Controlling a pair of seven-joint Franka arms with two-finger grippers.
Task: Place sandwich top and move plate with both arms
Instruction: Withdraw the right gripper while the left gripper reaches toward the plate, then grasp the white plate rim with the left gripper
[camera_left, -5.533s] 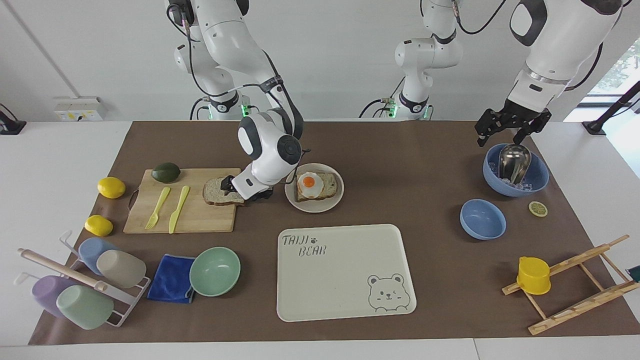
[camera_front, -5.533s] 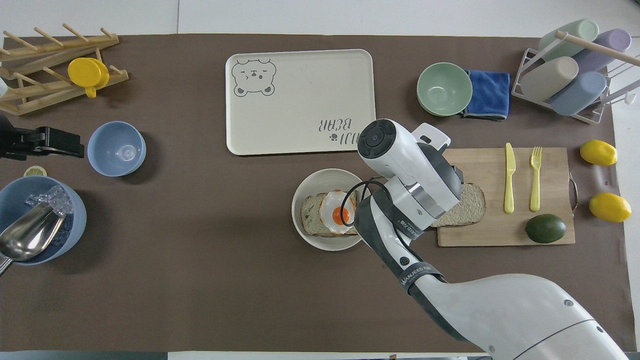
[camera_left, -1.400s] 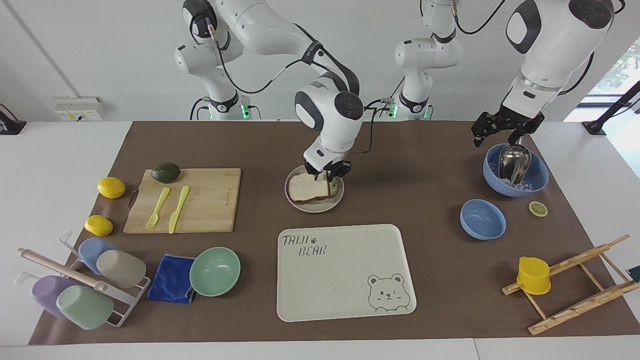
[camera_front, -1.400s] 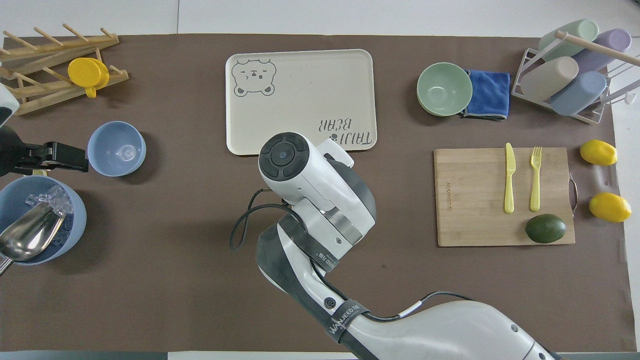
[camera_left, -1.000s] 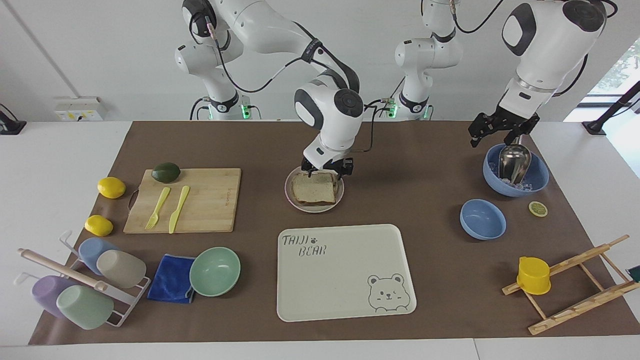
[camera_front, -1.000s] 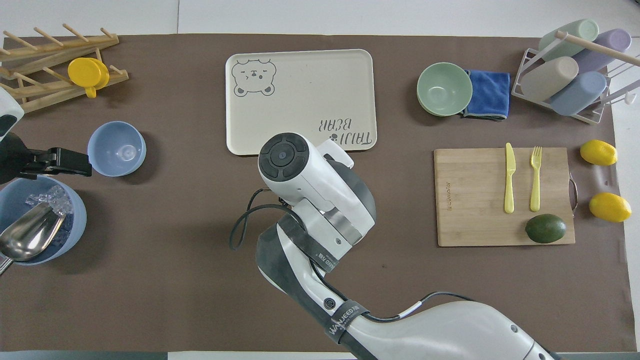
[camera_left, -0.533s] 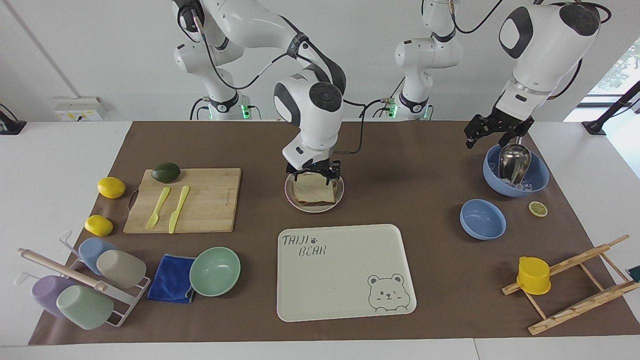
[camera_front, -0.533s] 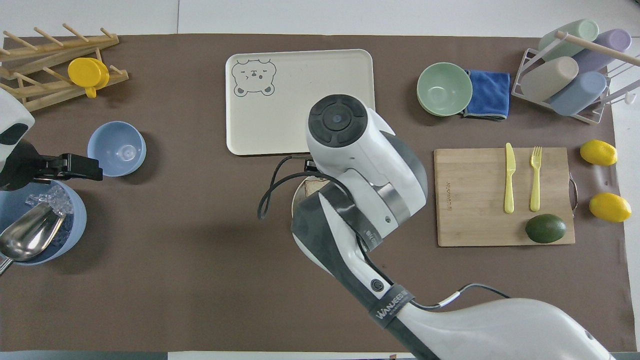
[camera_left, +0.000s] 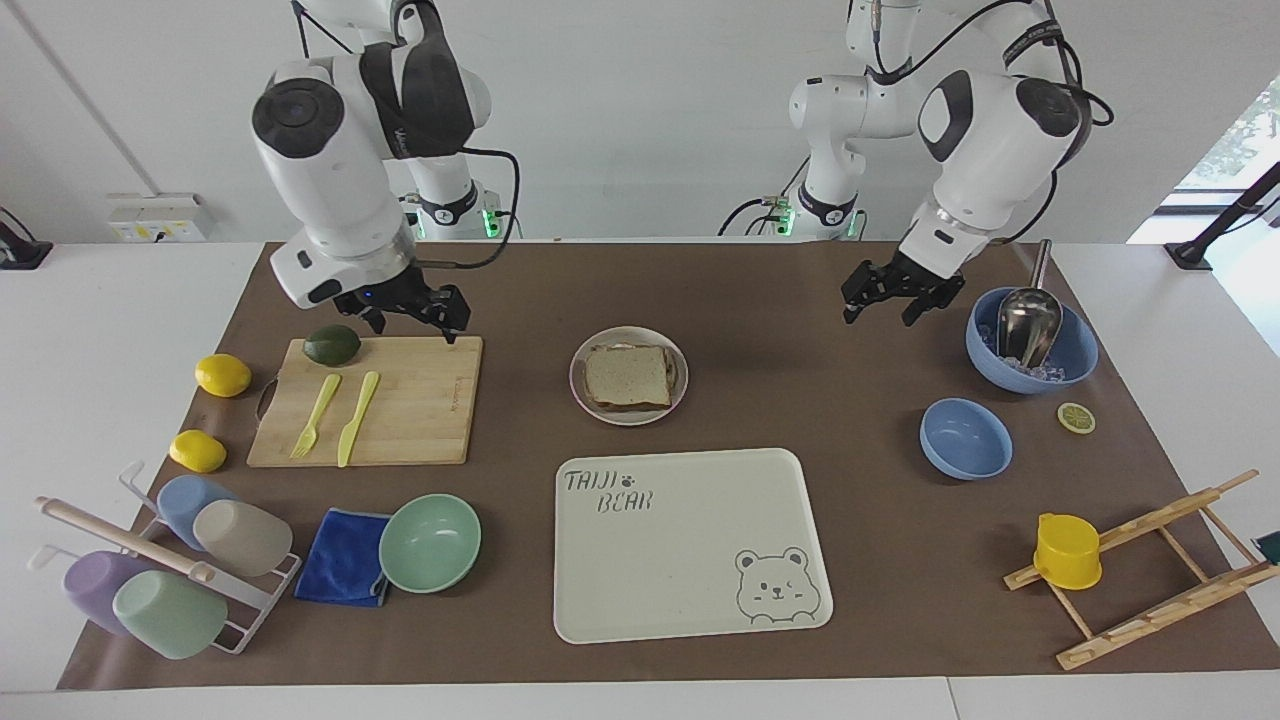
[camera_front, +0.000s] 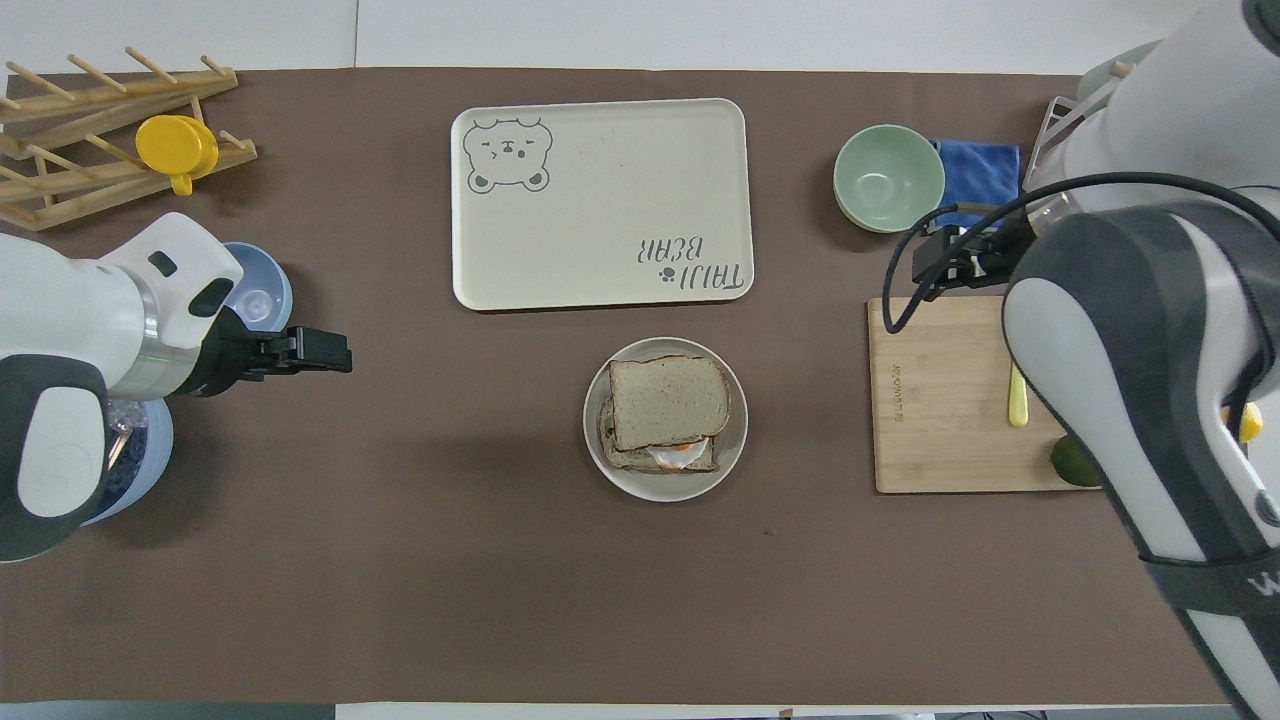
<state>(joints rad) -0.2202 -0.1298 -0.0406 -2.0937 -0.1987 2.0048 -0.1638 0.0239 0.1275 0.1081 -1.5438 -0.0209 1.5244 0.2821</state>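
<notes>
The sandwich top (camera_left: 627, 375), a plain brown bread slice, lies flat on the egg toast on the small round cream plate (camera_left: 577, 378) in the middle of the table. In the overhead view the slice (camera_front: 668, 402) covers most of the plate (camera_front: 732, 452), and a bit of egg (camera_front: 675, 455) peeks out at its nearer edge. My right gripper (camera_left: 410, 318) is open and empty, raised over the cutting board's edge toward the green bowl. My left gripper (camera_left: 885, 300) is open and empty, in the air between the plate and the ice bowl, toward the left arm's end.
The bear-printed tray (camera_left: 690, 545) lies farther from the robots than the plate. The cutting board (camera_left: 420, 400) holds a fork, a knife and an avocado (camera_left: 332, 344). A blue bowl with ice and a scoop (camera_left: 1030, 345) and a small blue bowl (camera_left: 965, 437) stand toward the left arm's end.
My right gripper let go of the slice on the plate, then rose and swung over the cutting board. My left gripper moved from over the ice bowl toward the plate.
</notes>
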